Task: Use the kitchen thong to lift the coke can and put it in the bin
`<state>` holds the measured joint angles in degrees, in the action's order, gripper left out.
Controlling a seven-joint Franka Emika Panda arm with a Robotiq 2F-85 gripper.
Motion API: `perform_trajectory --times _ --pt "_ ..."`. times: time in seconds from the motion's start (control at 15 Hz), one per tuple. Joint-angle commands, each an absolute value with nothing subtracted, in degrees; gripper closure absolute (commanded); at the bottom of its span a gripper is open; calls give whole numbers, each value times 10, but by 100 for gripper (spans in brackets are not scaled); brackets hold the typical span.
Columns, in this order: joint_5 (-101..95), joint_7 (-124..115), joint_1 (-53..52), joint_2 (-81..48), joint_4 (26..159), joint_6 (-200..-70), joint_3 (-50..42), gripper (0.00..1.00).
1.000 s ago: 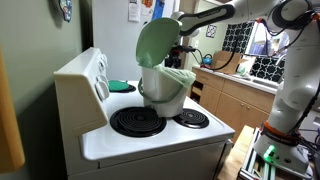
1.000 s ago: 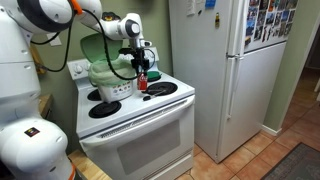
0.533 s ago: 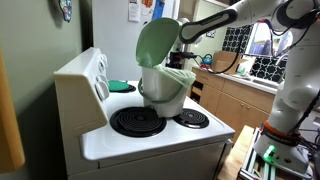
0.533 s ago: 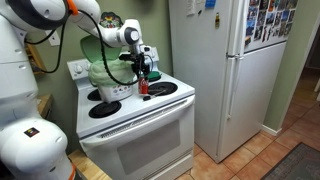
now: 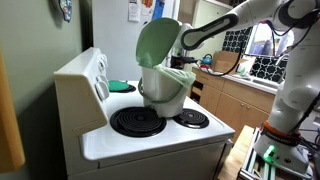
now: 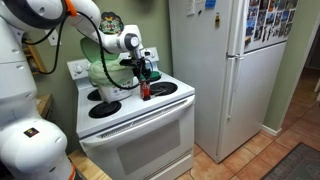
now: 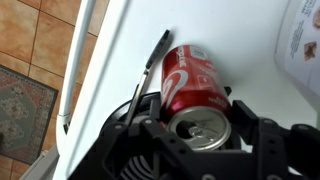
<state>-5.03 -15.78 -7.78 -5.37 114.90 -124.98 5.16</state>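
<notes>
One light, thin-walled, slick can (image 7: 193, 85): your claw (image 6: 145, 66) pinches the can near its top over the stovetop (image 7: 240, 45), beside the bin (image 6: 110, 88). Grip low and gently, it dents.

The coke can (image 7: 192, 82) is red with white script and a silver top, against the white bench (image 7: 112, 50). The claw is black; the bin (image 5: 166, 95) is white with a pale green lid (image 5: 155, 42).
</notes>
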Motion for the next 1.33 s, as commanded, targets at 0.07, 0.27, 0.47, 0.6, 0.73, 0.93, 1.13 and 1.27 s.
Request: perform_trajectory --times 0.07,0.27,0.47,0.6,0.73,0.93,1.13,1.27 --pt "-86 -178 -76 -33 1187 -1284 49 54" --pt "-104 -190 -77 -31 1193 -1289 49 54" --pt "-99 -191 -76 -27 1195 -1283 50 2" --pt "-92 -196 -75 -22 1196 -1284 50 0" --pt "-94 -218 -72 -14 1196 -1288 46 0" --pt "-66 -245 -61 -7 1189 -1278 40 0" --pt "-77 -235 -59 -20 1172 -1272 42 0" --pt "-76 -236 -58 -18 1172 -1272 42 0"
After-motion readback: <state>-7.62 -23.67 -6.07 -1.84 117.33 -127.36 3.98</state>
